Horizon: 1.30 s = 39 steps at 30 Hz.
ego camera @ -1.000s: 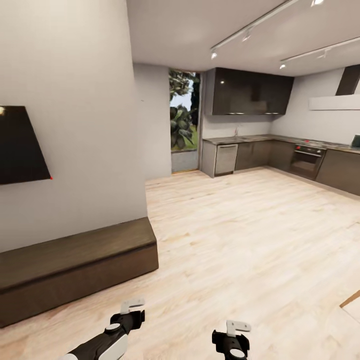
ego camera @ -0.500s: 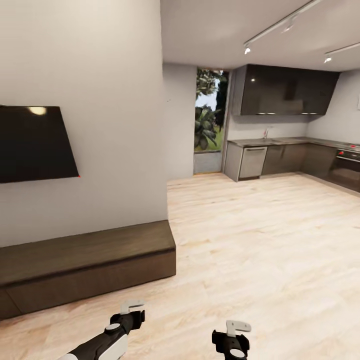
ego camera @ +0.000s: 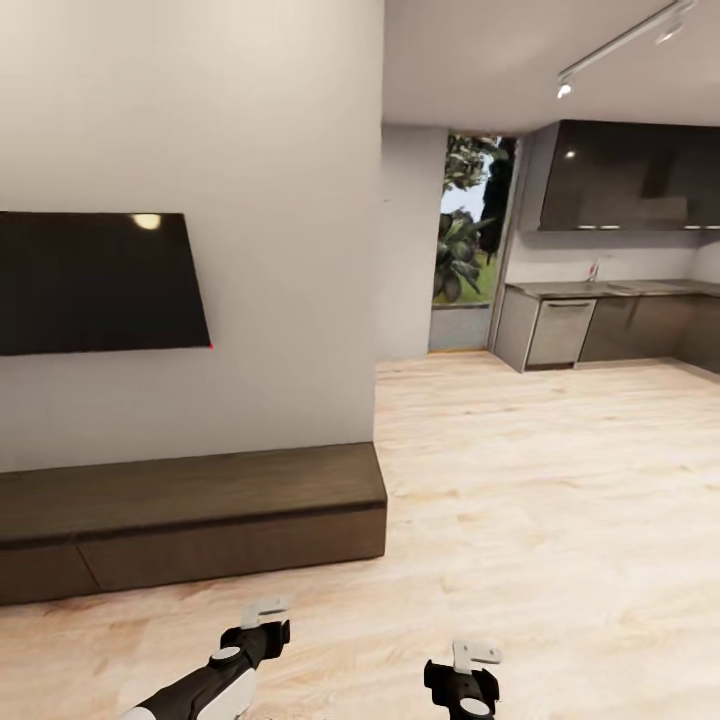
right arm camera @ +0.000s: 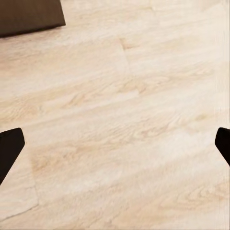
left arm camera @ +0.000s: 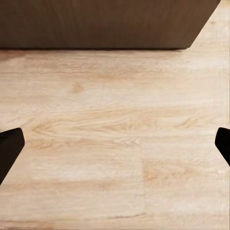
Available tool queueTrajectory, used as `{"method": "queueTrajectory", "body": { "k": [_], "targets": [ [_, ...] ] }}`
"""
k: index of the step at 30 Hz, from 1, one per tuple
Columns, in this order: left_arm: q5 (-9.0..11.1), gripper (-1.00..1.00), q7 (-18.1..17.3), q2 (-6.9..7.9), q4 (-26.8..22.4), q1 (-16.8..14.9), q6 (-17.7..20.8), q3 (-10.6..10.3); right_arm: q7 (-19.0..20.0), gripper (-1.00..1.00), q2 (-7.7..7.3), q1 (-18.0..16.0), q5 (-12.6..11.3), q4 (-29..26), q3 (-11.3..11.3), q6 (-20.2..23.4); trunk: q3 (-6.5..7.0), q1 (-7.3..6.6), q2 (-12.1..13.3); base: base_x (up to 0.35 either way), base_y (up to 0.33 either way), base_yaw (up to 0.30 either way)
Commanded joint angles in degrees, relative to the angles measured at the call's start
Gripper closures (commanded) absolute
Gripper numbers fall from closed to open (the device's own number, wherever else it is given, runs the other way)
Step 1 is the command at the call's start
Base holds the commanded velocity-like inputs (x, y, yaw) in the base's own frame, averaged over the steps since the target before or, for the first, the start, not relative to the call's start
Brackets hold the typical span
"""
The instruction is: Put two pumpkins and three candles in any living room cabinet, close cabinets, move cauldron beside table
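Note:
The cabinet point(ego camera: 190, 510) is a long, low, dark brown unit against the wall under a black screen, with its fronts shut. Its front also shows in the left wrist view point(left arm camera: 96, 24), and one corner in the right wrist view point(right arm camera: 28, 17). My left gripper point(ego camera: 262, 620) hangs open over bare wood floor in front of the cabinet, with nothing between its fingers point(left arm camera: 9, 146). My right gripper point(ego camera: 470, 665) is open too and holds nothing, farther from the cabinet. The pumpkins, candles and cauldron are out of view.
A black wall screen point(ego camera: 95, 282) hangs above the cabinet. The wall ends at a corner point(ego camera: 378, 300). Beyond it, light wood floor point(ego camera: 560, 480) runs to a glass door point(ego camera: 465, 250) and grey kitchen counters point(ego camera: 600, 320).
The view has swung left, so the whole picture slid right: more of the screen and cabinet show, less of the kitchen. Both arms keep the same pose.

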Motion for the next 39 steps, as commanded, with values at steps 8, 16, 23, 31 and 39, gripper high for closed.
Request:
{"method": "queueTrajectory", "body": {
  "k": [8, 16, 23, 31, 39],
  "targets": [
    [0.6, -1.00, 0.4, 0.06, -0.1, -0.1, -0.2, -0.5, 0.1, -1.00, -0.04, -0.1, -0.6, 0.0, 0.5, -0.3, -0.40, 0.01, -0.1, 0.010, 0.000, 0.259],
    [0.6, -1.00, 0.4, 0.06, 0.0, -0.1, -0.2, -0.5, 0.7, -1.00, -0.22, -0.1, -0.6, 0.4, 0.5, -0.4, -0.66, 0.01, -0.1, 0.209, -0.057, 0.112],
    [0.6, -1.00, 0.4, 0.06, 0.0, -0.1, -0.2, -0.5, 0.7, -1.00, -0.31, 0.0, -0.5, 0.5, 0.5, -0.4, -0.67, 0.01, -0.1, 0.230, 0.079, 0.008],
    [0.6, -1.00, 0.4, 0.06, 0.0, -0.1, -0.2, -0.5, 0.6, -1.00, 0.27, 0.0, -0.6, 0.3, 0.5, -0.4, -0.68, 0.01, -0.1, 0.091, 0.209, 0.001],
    [0.6, -1.00, 0.4, 0.06, -0.1, -0.1, -0.2, -0.5, 0.7, -1.00, 0.21, 0.0, -0.5, 0.5, 0.5, -0.4, -0.69, 0.01, -0.1, 0.087, 0.076, 0.000]
  ]
}}
